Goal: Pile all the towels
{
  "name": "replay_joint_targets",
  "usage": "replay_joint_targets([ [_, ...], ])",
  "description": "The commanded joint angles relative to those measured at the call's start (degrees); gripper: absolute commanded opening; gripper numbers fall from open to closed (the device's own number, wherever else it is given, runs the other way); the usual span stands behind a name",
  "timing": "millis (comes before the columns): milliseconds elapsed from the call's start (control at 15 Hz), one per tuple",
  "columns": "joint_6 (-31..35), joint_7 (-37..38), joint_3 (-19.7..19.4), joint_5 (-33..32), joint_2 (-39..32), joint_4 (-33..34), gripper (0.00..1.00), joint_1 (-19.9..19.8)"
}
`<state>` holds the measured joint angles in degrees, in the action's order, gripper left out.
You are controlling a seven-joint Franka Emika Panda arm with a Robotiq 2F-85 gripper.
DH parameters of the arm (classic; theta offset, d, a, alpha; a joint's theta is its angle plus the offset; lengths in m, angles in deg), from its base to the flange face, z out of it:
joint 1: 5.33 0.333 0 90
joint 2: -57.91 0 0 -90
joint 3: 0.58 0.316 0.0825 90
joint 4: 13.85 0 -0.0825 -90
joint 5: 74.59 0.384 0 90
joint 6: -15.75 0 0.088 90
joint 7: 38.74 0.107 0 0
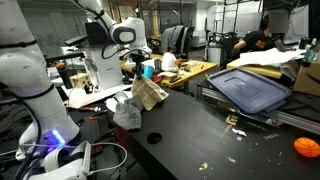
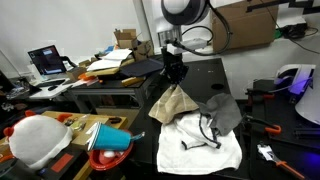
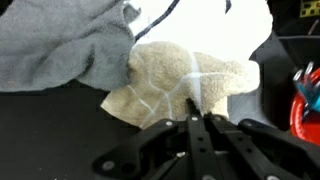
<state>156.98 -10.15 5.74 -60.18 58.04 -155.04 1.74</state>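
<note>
A beige towel [image 2: 174, 103] hangs from my gripper [image 2: 172, 72], with its lower end on a white towel [image 2: 205, 148] spread on the black table. A grey towel [image 2: 227, 110] lies crumpled on the white one's far side. In the wrist view my gripper [image 3: 197, 118] has its fingers pressed together on the edge of the beige towel [image 3: 185, 75]; the grey towel [image 3: 60, 40] and the white towel [image 3: 225, 25] lie beyond it. In an exterior view the gripper [image 1: 140, 76] holds the beige towel [image 1: 149, 93] above the grey and white cloth [image 1: 127, 113].
The black table [image 1: 200, 135] carries small scraps and a round hole [image 1: 153, 138]. A blue bin lid [image 1: 250, 88] and an orange ball [image 1: 306, 147] lie to one side. A cluttered bench with a red-and-blue object [image 2: 110, 138] stands beside the table.
</note>
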Motion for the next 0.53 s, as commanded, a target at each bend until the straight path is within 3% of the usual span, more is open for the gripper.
replay_joint_targets([
  [0, -4.77, -6.34, 2.82, 5.6, 8.48, -5.49, 0.01, 2.6],
  [333, -13.72, -9.79, 4.56, 8.04, 11.64, -6.45, 0.02, 5.02],
  [400, -14.63, -9.16, 4.59, 7.13, 11.74, -6.4, 0.29, 4.72],
  [467, -15.72, -8.69, 4.43, 5.69, 11.67, -6.23, 0.29, 4.13],
])
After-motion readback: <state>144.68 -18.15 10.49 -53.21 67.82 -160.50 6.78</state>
